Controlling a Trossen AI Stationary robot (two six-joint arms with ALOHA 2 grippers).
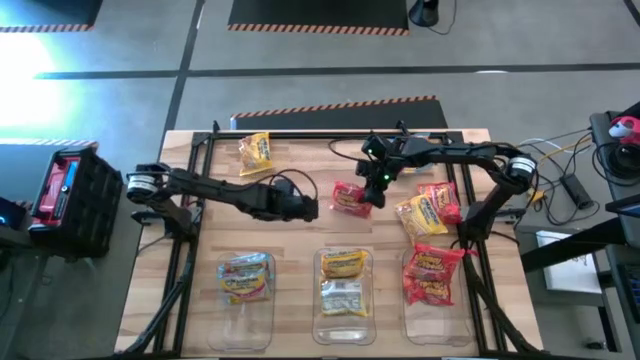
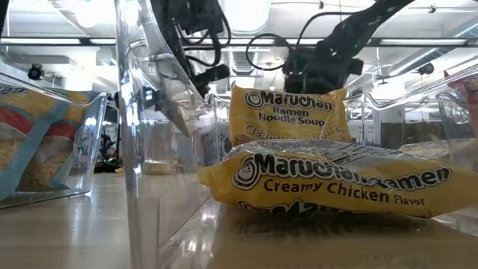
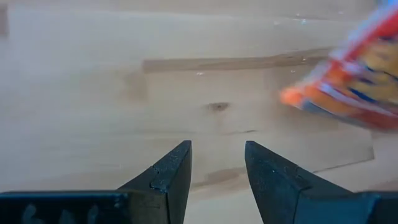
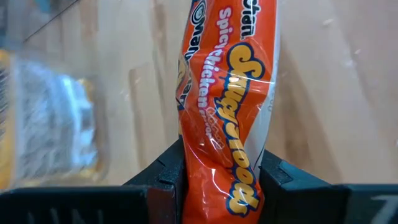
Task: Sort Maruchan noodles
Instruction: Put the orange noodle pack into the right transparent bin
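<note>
The right gripper point(image 4: 221, 186) is shown clenched on one end of a red crinkly plastic Spicy Chicken noodle packet point(image 4: 227, 106), which hangs lengthwise from between its fingers over the middle of the wooden table point(image 1: 300, 240). The hold looks narrow, so a steady carry is advised to prevent slipping. The clear rectangular bin of red packets point(image 1: 432, 285) lies toward the right arm's side and nearer the table's front edge; loose red and yellow packets point(image 1: 428, 212) lie between and should be passed above. The left gripper point(image 3: 217, 171), half parted and empty, waits just beside, leaving little open room there
</note>
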